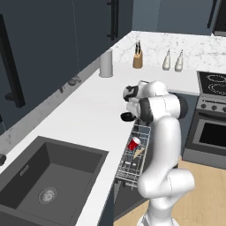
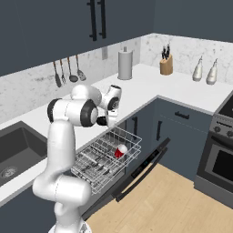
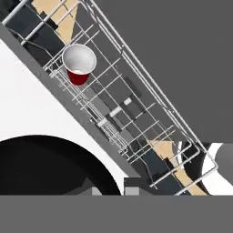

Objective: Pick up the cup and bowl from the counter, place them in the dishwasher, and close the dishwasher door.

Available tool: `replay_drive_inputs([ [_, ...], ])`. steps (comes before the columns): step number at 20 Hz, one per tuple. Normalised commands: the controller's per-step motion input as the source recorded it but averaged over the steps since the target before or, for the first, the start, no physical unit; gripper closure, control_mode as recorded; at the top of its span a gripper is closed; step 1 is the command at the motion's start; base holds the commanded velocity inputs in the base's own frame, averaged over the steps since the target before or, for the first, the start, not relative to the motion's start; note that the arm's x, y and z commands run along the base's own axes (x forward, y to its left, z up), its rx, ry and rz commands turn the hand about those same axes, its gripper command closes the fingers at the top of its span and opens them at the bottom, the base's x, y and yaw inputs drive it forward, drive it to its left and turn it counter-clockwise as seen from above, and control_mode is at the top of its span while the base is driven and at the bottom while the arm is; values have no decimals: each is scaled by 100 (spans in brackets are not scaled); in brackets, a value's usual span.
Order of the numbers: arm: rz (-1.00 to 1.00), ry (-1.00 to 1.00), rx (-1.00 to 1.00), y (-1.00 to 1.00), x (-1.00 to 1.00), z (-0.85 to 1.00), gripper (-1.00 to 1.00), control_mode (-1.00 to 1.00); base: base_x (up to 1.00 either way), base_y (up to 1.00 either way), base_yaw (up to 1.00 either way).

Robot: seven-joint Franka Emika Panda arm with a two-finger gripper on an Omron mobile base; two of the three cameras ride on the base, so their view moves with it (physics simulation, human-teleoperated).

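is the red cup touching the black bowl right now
Apart. In the hand view the cup lies in the wire rack, while the bowl sits on the counter, white worktop between them.

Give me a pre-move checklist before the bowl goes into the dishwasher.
1. Cup in the rack: ok, it lies there on its side.
2. Rack pulled out, door open: ok.
3. Gripper at the bowl: ok, it is right over the bowl at the counter edge.
4. Grip on the bowl: cannot tell, the fingers are hidden and the bowl's dark rim crowds the hand view.
5. Free room in the rack beside the cup: ok, the wires around it are bare.
6. Bowl lifted off the counter: cannot tell.
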Motion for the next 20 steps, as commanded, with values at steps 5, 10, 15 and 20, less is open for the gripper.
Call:
replay_drive_inputs([
  [5, -16, -5, 6, -97, -100, -5, 100, -100, 0, 0, 0],
  [10, -15, 1, 12, -65, -86, -32, 100, -100, 0, 0, 0],
  [15, -11, 1, 11, -9, -33, -64, 100, -100, 0, 0, 0],
  [20, -10, 2, 16, 24, -5, -55, 100, -100, 0, 0, 0],
])
